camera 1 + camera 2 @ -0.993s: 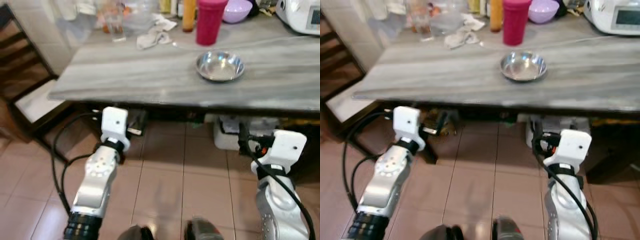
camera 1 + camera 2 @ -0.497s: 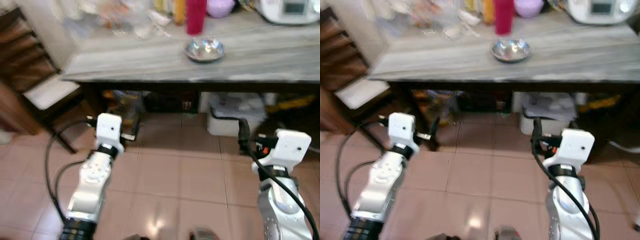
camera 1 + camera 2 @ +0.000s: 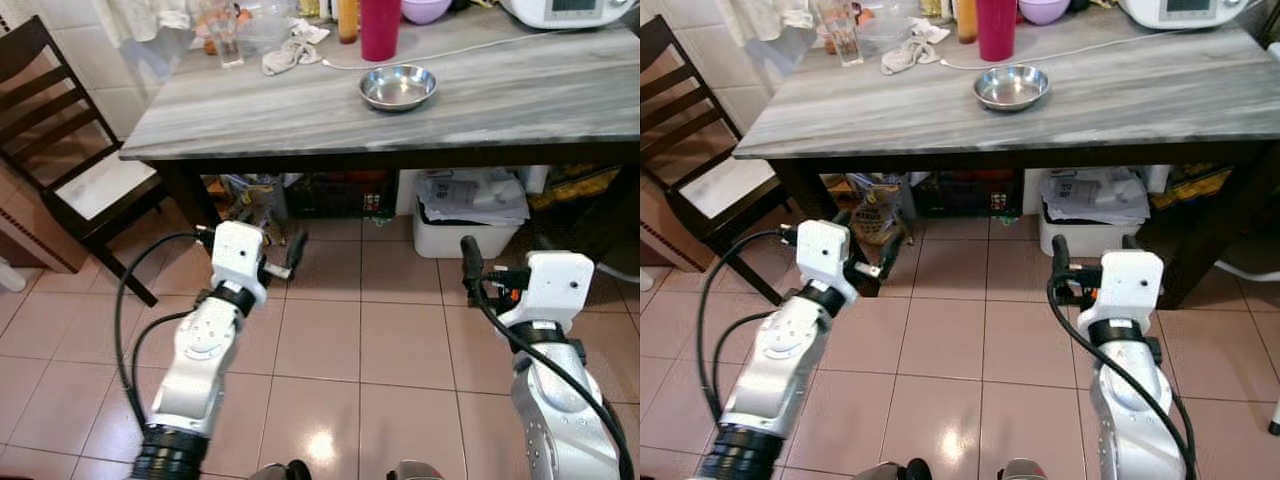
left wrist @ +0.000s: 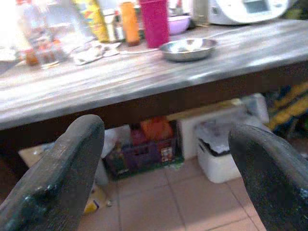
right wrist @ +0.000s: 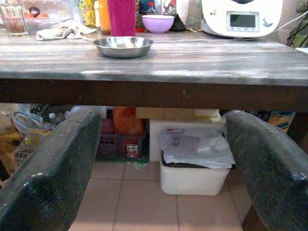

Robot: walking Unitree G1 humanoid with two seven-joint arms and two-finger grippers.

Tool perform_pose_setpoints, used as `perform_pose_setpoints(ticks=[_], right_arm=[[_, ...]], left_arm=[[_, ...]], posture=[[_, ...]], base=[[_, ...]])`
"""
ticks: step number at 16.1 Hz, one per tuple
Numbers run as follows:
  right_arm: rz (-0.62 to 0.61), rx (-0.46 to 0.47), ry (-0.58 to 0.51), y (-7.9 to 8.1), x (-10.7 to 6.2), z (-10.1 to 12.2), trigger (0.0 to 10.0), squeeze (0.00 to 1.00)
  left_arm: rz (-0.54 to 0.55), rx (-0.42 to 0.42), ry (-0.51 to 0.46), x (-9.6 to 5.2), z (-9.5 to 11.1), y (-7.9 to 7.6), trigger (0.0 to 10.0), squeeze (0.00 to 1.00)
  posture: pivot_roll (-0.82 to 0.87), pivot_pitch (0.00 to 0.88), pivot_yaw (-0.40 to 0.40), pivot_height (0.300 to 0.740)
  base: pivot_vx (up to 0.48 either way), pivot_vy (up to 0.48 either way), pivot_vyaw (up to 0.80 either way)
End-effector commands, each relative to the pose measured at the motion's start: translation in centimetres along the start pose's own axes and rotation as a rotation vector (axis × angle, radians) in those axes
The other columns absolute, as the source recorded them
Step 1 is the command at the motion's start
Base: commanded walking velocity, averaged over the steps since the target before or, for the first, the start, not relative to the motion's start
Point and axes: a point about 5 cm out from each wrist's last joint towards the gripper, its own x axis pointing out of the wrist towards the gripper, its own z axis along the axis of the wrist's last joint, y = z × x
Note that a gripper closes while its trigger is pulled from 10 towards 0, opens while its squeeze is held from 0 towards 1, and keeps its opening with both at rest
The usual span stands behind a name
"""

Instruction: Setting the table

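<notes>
A steel bowl point(image 3: 397, 86) sits empty on the grey stone table point(image 3: 300, 115), near the middle of its far half. Behind it stands a magenta cup point(image 3: 380, 28), with a purple bowl point(image 3: 425, 8) further back. Both my arms are held forward, over the tiled floor, short of the table's front edge and a little higher than its top. My left gripper point(image 4: 166, 127) is open with nothing between its fingers. My right gripper point(image 5: 163, 115) is open and empty too. Both wrist views look under the table edge, with the steel bowl point(image 5: 123, 46) above.
A dark wooden chair point(image 3: 70, 170) stands at the table's left end. Under the table are a white bin point(image 3: 470, 215) and bags. A cloth point(image 3: 292, 55), a glass point(image 3: 222, 40) and a white appliance point(image 3: 565, 10) line the table's back. Tiled floor lies between me and the table.
The whole view has drawn back from the table, so more floor and the chair show now. Both arms hold the same pose with open fingers.
</notes>
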Motion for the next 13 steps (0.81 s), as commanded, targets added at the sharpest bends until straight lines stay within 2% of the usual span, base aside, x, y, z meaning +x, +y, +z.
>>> perform_pose_setpoints(ticks=[1,3,4,6,7,9,13], right_arm=[[-0.008,0.02,0.005,0.3,-0.2,-0.3,10.0,0.0],[-0.071,0.035,0.02,-0.2,-0.8,-0.7,10.0,0.0],[-0.092,0.001,0.009,-0.5,-1.2,-0.8,10.0,0.0],[-0.166,-0.01,0.015,-1.2,-1.9,-1.1,10.0,0.0],[-0.171,0.003,0.02,-1.2,-2.0,-1.2,10.0,0.0],[-0.132,-0.036,0.0,-0.9,-1.8,-0.8,10.0,0.0],[-0.158,-0.031,-0.01,-1.5,-1.6,-0.4,10.0,0.0]], left_arm=[[0.105,0.006,0.033,-0.9,-1.0,1.6,10.0,0.0],[0.222,-0.023,0.092,-2.2,-2.3,2.6,10.0,0.0],[0.27,-0.004,0.121,-3.0,-2.9,3.2,10.0,0.0],[0.329,0.048,0.129,-4.2,-3.5,4.0,10.0,0.0],[0.334,0.08,0.135,-4.3,-3.7,4.1,10.0,0.0],[0.324,0.092,0.14,-4.1,-3.8,4.0,10.0,0.0],[0.267,0.083,0.143,-3.6,-3.7,3.0,10.0,0.0]], posture=[[-0.27,0.135,0.114,0.74],[-0.26,0.132,0.097,0.74],[-0.26,0.132,0.093,0.74],[-0.26,0.137,0.074,0.74],[-0.27,0.14,0.073,0.74],[-0.27,0.134,0.069,0.74],[-0.29,0.141,0.06,0.74]], base=[[0.0,0.0,0.0],[0.0,0.0,0.0],[0.0,0.0,0.0],[0.0,0.0,0.0],[0.0,0.0,0.0],[0.0,0.0,0.0],[0.0,0.0,0.0]])
